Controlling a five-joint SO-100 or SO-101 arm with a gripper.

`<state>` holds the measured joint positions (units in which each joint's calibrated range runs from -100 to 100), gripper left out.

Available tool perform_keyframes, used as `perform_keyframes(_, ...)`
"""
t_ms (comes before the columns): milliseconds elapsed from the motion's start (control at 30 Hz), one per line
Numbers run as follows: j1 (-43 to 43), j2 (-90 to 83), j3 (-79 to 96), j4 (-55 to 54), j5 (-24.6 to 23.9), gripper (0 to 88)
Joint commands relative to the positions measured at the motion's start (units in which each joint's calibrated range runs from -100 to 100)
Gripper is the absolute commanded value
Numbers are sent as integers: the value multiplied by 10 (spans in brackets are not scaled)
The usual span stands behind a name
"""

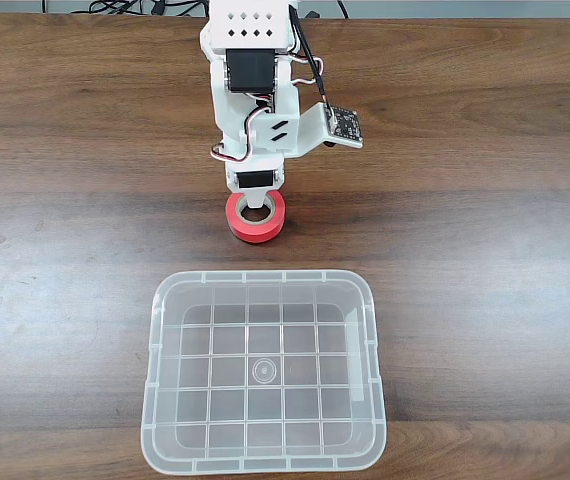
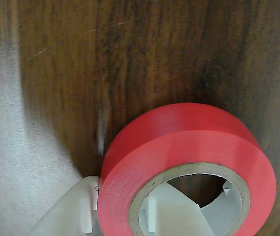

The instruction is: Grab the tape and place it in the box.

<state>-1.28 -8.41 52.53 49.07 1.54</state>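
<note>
The tape [image 1: 256,228] is a small red-orange roll with a grey core, lying flat on the wooden table just above the box in the fixed view. My white gripper [image 1: 256,205] points down onto it from above. In the wrist view the tape [image 2: 179,142] fills the lower right. One white finger [image 2: 177,211] sits inside the core and the other finger [image 2: 78,211] presses the outer wall, so my gripper [image 2: 123,219] is shut on the roll's wall. The box [image 1: 155,400], a clear plastic bin with a grid bottom, stands empty near the table's front edge.
The arm's base and cables [image 1: 255,30] sit at the table's back edge. A small circuit board [image 1: 343,124] sticks out to the right of the arm in the fixed view. Bare wooden tabletop [image 1: 485,250] lies on both sides of the tape and box.
</note>
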Motion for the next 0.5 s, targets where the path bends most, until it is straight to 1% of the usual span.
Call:
perform_keyframes(0, -3, -1, -50, 8, 0, 32)
perform_keyframes(167, 0, -4, -60, 26, 0, 32)
perform_keyframes(267, 3, -36, -96, 80, 0, 32)
perform_keyframes(467, -3, -167, -209, 199, 0, 35)
